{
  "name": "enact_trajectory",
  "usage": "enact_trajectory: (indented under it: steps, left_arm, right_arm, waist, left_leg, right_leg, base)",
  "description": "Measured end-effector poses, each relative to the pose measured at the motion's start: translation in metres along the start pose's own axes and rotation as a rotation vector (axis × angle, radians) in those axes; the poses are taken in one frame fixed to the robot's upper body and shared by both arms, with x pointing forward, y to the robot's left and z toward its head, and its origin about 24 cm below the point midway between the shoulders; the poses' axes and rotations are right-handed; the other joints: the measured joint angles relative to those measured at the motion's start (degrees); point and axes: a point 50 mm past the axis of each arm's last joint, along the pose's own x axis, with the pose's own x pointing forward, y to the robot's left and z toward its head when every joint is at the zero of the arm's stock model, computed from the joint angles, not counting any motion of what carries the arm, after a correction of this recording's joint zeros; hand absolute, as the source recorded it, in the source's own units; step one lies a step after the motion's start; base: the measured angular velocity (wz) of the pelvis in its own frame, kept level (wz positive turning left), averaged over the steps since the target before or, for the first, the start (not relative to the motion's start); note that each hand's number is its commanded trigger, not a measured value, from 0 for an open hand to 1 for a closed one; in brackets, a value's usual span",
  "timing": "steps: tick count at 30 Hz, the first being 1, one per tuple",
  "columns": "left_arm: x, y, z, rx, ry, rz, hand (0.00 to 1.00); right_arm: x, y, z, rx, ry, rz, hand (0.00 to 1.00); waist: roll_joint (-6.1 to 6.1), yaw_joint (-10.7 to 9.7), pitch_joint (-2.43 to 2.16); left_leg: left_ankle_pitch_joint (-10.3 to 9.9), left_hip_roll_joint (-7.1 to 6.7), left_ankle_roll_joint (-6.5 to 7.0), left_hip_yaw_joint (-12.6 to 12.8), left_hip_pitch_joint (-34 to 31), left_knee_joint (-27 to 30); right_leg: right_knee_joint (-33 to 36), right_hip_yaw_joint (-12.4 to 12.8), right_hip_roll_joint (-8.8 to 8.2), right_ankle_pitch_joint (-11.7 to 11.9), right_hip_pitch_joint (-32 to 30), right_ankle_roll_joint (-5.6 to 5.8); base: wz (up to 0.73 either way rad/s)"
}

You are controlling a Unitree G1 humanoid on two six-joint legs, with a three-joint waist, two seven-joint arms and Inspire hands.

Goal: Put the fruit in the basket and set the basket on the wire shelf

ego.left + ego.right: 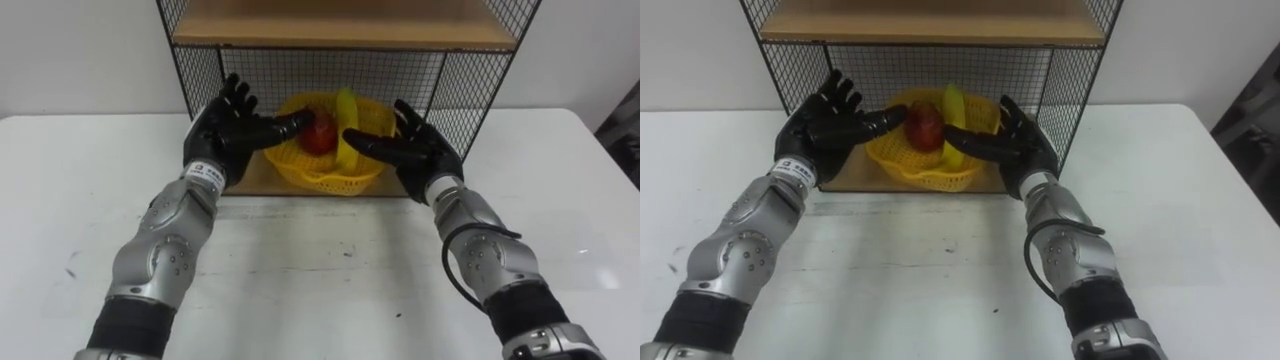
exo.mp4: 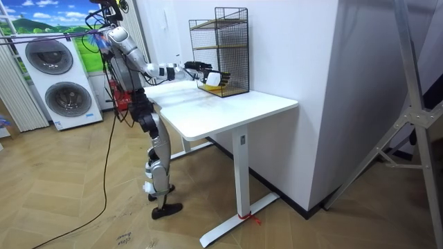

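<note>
Wood-look floor [image 2: 83, 200] is spreading across the room view, with two washing machines [image 2: 59, 83] standing at its left edge and a plain white wall [image 2: 297, 62] filling the right. The robot is standing at the end of the white table [image 1: 320, 290] toward the room view's left, reaching both arms forward over it. In the eye views the table is taking up the lower half, bare apart from a few small marks. The wire shelf [image 1: 300, 70] is sitting at upper centre, and its wooden lower board is carrying the yellow basket [image 1: 325, 178]. The left hand [image 1: 225, 130] and the right hand [image 1: 420, 150] are hovering at either side of the basket, palms facing inward, fingers straight and spread, clamped on nothing. Whether the thumbs are brushing the rim I cannot tell. Inside the basket a red fruit [image 1: 320, 135] and a banana [image 1: 347, 125] are lying together. The task is looking all but finished, with the placing step at its end. The next move is calling for both hands to draw straight back toward the lower frame, clear of the rim and the mesh sides, so the basket is not dragged along.
</note>
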Motion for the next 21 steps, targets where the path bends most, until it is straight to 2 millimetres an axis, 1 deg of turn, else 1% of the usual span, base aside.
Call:
enact_trajectory:
  steps: [1, 3, 9, 13, 19, 21]
  left_arm:
    - [0.000, 0.000, 0.001, 0.008, -0.004, 0.000, 0.00]
    - [0.000, -0.001, 0.002, 0.009, -0.007, -0.003, 0.00]
    - [0.000, -0.001, 0.004, 0.009, -0.014, -0.007, 0.00]
    - [-0.001, -0.004, 0.009, 0.011, -0.036, -0.021, 0.00]
    - [-0.001, -0.007, 0.012, 0.013, -0.049, -0.030, 0.00]
    - [-0.001, -0.007, 0.012, 0.013, -0.051, -0.031, 0.00]
  right_arm:
    - [0.000, 0.001, 0.002, -0.002, -0.007, 0.005, 0.00]
    - [0.000, 0.003, 0.006, -0.004, -0.023, 0.020, 0.00]
    - [-0.001, 0.004, 0.007, -0.002, -0.028, 0.041, 0.00]
    - [-0.001, 0.004, 0.008, -0.007, -0.032, 0.049, 0.00]
    - [-0.001, 0.001, 0.014, -0.019, -0.057, 0.035, 0.00]
    - [-0.002, 0.003, 0.018, -0.026, -0.072, 0.045, 0.00]
  waist:
    - [0.00, 0.01, 0.00]
    - [0.00, -0.02, 0.00]
    - [0.00, -0.14, 0.00]
    - [0.00, -0.18, 0.00]
    - [0.02, -0.24, 0.01]
    - [0.02, -0.23, 0.01]
  left_leg:
    - [0.00, 0.01, 0.00, 0.00, -0.10, -0.12]
    - [0.00, 0.04, 0.00, 0.01, -0.11, -0.17]
    - [0.00, 0.04, -0.01, 0.05, -0.12, -0.16]
    - [0.01, 0.05, -0.01, 0.21, -0.11, -0.16]
    - [0.01, 0.11, -0.01, 0.46, -0.14, -0.17]
    - [0.00, 0.15, -0.01, 0.53, -0.07, -0.21]
  right_leg:
    - [0.02, 0.00, 0.28, 0.04, -0.08, -0.06]
    - [0.01, 0.00, 0.32, 0.06, 0.09, -0.08]
    - [-0.09, 0.06, 0.29, 0.06, 0.10, -0.08]
    - [-0.16, 0.51, 0.15, 0.05, 0.06, -0.08]
    - [-0.15, 0.36, 0.07, 0.05, -0.02, -0.08]
    - [-0.06, 0.40, 0.18, 0.06, -0.04, -0.08]
  base:
    - [0.00]
    - [0.00]
    - [0.00]
    - [0.00]
    - [0.00]
    - [0.00]
